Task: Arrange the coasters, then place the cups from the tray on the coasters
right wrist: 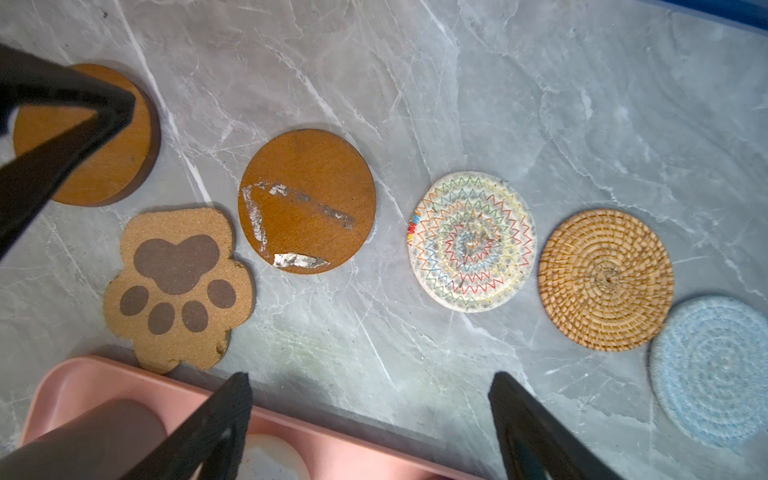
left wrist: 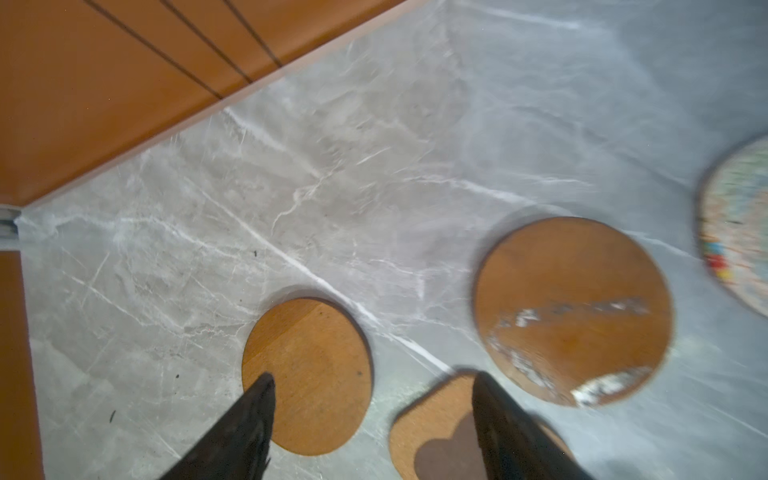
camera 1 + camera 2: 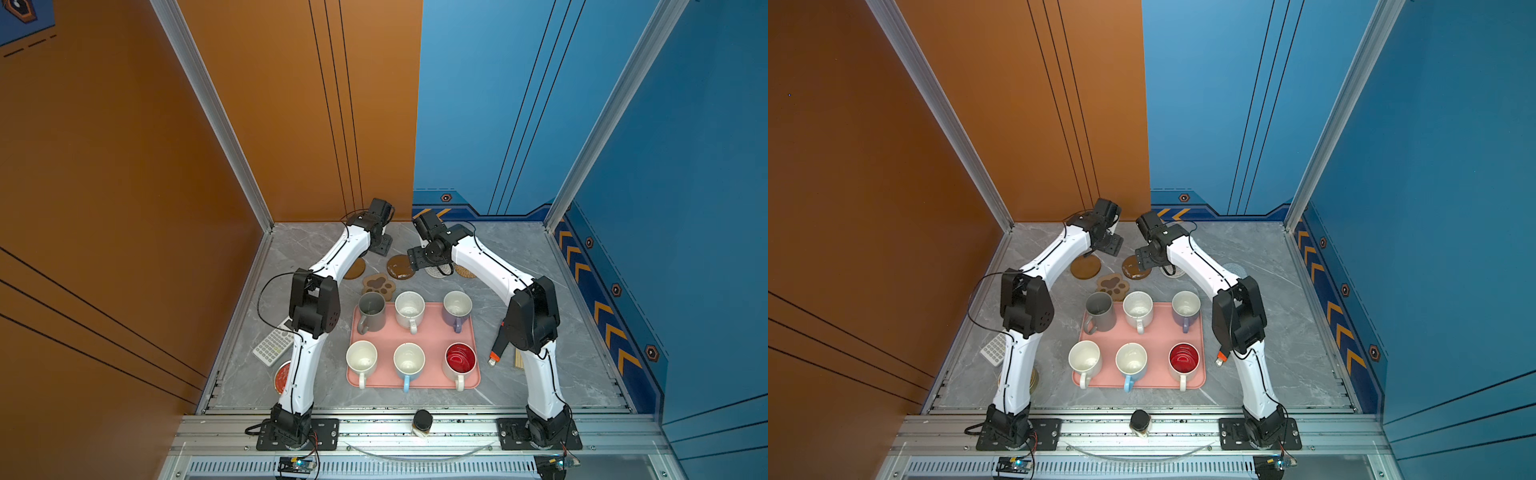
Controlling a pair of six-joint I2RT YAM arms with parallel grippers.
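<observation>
Six coasters are laid flat on the grey marble bench (image 3: 374,399), beyond the far rim of the pink tray (image 3: 432,332). Five rounds are set in a row running across the bench:

- a plain brown disc (image 1: 104,166)
- a scuffed brown disc (image 1: 307,199) marked with whitish patches
- a white woven round (image 1: 471,241) stitched with coloured zigzags
- a tan rattan round (image 1: 606,279)
- a pale blue woven round (image 1: 710,370)

The cork-coloured paw coaster (image 1: 178,286) is placed out of the row, at the tray's rim, with its toe pads turned toward the tray.

The tray is seen with its longer side across the bench. Six cups are stood upright on it in two rows of three. In the far row are the grey cup (image 3: 371,311), the speckled cream cup (image 3: 409,309) and the lavender cup (image 3: 457,309). In the near row are the white cup (image 3: 361,359), the light blue cup (image 3: 409,360) and the red-lined cup (image 3: 460,358). Every handle is pointed toward the near edge of the bench.

The left gripper (image 2: 372,376) is poised over the plain brown disc and the paw coaster, its fingers spread with nothing between them. The right gripper (image 1: 370,376) is poised near the tray's far rim, its fingers likewise parted and nothing gripped.
</observation>
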